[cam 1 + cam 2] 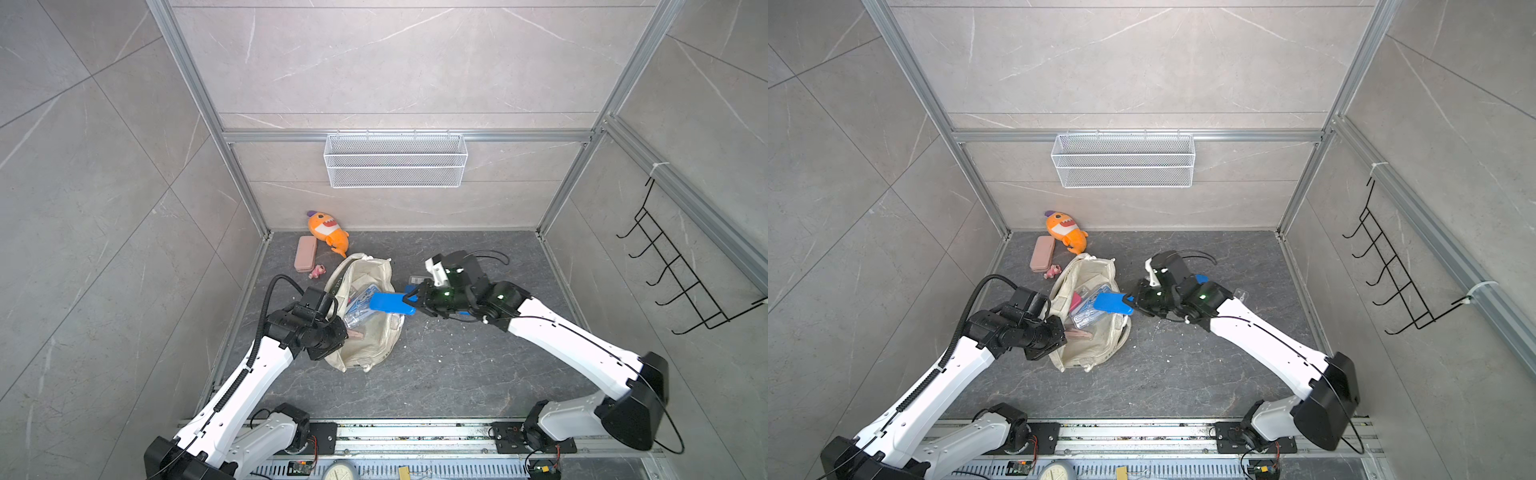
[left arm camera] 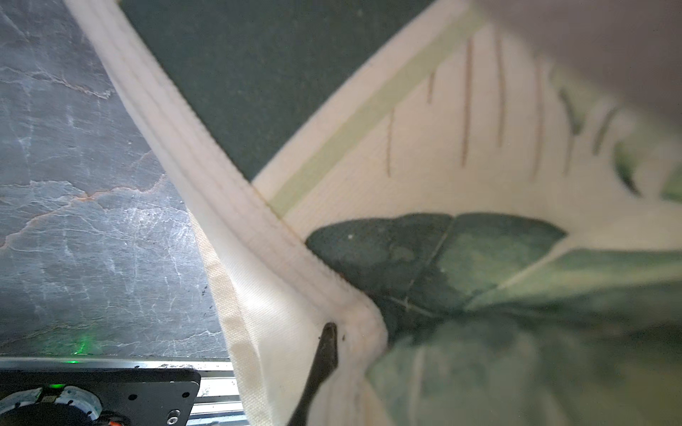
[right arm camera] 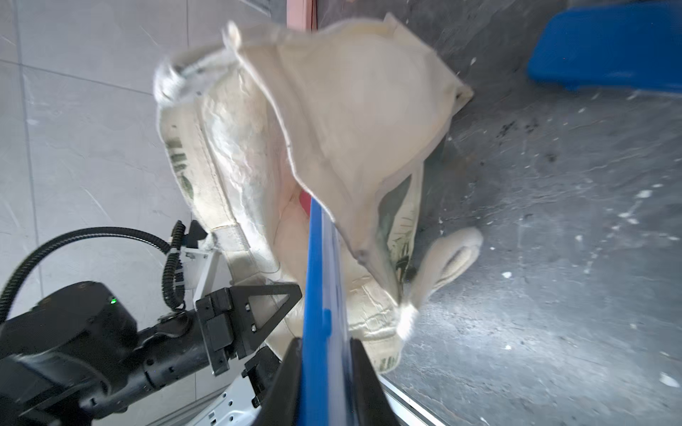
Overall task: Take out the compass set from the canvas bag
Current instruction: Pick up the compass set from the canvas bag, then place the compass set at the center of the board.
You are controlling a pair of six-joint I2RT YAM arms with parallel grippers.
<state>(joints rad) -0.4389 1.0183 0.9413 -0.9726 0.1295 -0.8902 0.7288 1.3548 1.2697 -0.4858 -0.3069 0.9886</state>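
Note:
The canvas bag point(image 1: 374, 345) point(image 1: 1100, 345) lies on the dark floor with its mouth spread open; its cream cloth carries dark green print point(image 3: 398, 206). My left gripper point(image 1: 337, 312) point(image 1: 1059, 320) is shut on the bag's rim at its left side. In the left wrist view one dark finger point(image 2: 328, 343) presses the hem point(image 2: 258, 313). The compass set point(image 1: 390, 302) point(image 1: 1112, 302), a flat blue case with a clear face, hangs over the bag's mouth. My right gripper point(image 1: 409, 301) point(image 1: 1133, 303) point(image 3: 324, 346) is shut on its right end.
A clear blister pack point(image 1: 357, 305) and pink items lie inside the bag. An orange plush point(image 1: 326, 230), pink case point(image 1: 305, 253) and small pink toy point(image 1: 316, 271) lie behind the bag. Another blue thing point(image 3: 609, 48) lies under the right arm. A wire basket point(image 1: 395, 160) hangs on the back wall.

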